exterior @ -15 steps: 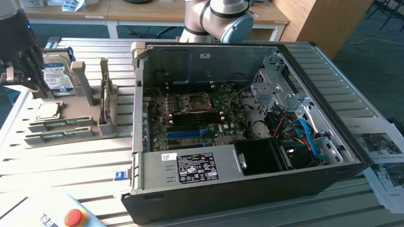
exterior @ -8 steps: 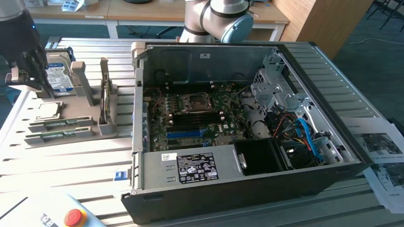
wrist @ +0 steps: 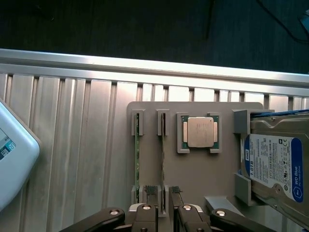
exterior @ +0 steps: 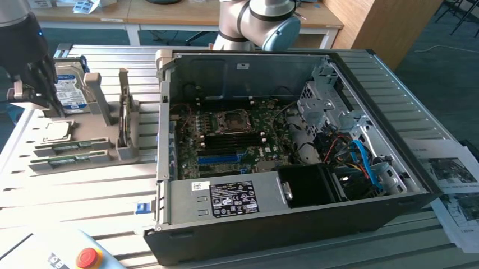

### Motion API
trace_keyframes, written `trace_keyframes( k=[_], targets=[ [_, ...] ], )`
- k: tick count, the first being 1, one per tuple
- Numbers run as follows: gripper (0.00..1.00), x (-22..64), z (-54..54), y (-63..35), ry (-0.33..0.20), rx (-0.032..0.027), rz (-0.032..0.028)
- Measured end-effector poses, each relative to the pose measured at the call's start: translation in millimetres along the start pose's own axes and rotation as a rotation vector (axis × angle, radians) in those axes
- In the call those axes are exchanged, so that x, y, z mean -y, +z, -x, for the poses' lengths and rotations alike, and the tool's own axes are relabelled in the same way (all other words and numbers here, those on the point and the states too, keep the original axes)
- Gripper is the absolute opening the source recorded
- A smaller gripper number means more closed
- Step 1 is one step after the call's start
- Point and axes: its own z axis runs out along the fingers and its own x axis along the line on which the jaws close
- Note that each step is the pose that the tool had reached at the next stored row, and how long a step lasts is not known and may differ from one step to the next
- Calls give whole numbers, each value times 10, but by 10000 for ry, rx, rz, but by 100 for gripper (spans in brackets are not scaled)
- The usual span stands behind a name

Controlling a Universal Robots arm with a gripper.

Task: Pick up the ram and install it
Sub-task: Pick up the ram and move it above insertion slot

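Observation:
Two green ram sticks stand on edge in a grey holder [wrist: 193,179]. One ram stick [wrist: 163,159] runs straight in between my fingertips; the other ram stick [wrist: 137,159] lies parallel beside it. My gripper [wrist: 163,193] is open, with one dark finger [wrist: 149,191] on each side of the nearer stick's end and a gap to the stick. In the exterior view my gripper [exterior: 33,98] hangs over the holder at the exterior view's left, above the ram sticks [exterior: 64,148]. The open computer case [exterior: 419,196] shows its motherboard [exterior: 224,140].
The holder also carries a square silver processor [wrist: 201,132] and a silver-and-blue hard drive [wrist: 273,166]. A white pendant with a red button [exterior: 88,258] lies at the front of the slatted table [exterior: 82,196]. Papers [exterior: 452,179] lie at the exterior view's right. The table's edge [wrist: 145,65] is close behind the holder.

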Motion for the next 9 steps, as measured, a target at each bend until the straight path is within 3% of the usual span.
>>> trace_keyframes(
  k=[9],
  targets=[
    [24, -3, -90, 31, 0, 0, -1]
  ],
)
